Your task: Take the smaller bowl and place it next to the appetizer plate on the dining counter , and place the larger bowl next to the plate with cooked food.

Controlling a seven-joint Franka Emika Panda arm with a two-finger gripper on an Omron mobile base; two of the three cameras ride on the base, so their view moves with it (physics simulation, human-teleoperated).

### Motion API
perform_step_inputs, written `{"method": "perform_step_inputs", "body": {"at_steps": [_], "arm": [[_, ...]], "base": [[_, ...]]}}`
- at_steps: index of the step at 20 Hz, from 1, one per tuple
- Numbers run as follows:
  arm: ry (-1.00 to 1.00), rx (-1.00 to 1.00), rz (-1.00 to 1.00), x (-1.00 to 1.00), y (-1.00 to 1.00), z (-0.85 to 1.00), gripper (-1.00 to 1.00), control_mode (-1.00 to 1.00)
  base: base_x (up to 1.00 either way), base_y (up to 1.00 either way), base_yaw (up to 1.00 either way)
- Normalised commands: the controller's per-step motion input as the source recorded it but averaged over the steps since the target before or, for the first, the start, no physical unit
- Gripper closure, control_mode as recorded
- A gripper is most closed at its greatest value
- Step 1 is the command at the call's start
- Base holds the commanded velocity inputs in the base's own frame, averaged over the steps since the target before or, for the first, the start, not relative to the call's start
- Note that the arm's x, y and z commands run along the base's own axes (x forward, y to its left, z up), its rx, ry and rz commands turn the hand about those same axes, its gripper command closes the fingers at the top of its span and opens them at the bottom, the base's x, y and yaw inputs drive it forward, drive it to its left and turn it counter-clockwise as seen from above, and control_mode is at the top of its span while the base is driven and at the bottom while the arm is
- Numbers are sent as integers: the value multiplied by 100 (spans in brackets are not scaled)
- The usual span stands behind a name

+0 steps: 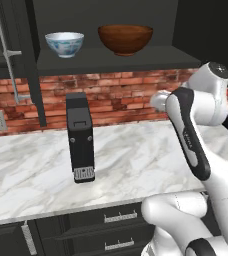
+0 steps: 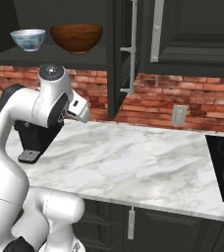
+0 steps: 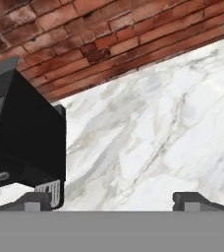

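The step in hand looks like reaching for the small white ceramic bowl with a faint blue pattern (image 1: 64,43), standing on the dark upper shelf (image 1: 116,61) beside the wide reddish-brown wooden bowl (image 1: 125,39). The pincer (image 3: 112,199) is released, jaws wide, aimed down at the white marble counter (image 3: 158,133), well below the bowls. Raise it high, then approach the rim squarely.
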Motion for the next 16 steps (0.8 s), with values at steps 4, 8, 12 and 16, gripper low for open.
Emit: {"method": "perform_step_inputs", "body": {"at_steps": [4,8,12,16], "arm": [[-18,23,-24,-18,0,46,-100,-100],[-12,22,-20,-12,7,38,-100,-100],[-20,24,-19,-15,11,33,-100,-100],[-23,24,-18,-6,19,48,-100,-100]], "base": [[0,0,0],[0,0,0],[0,0,0],[0,0,0]]}}
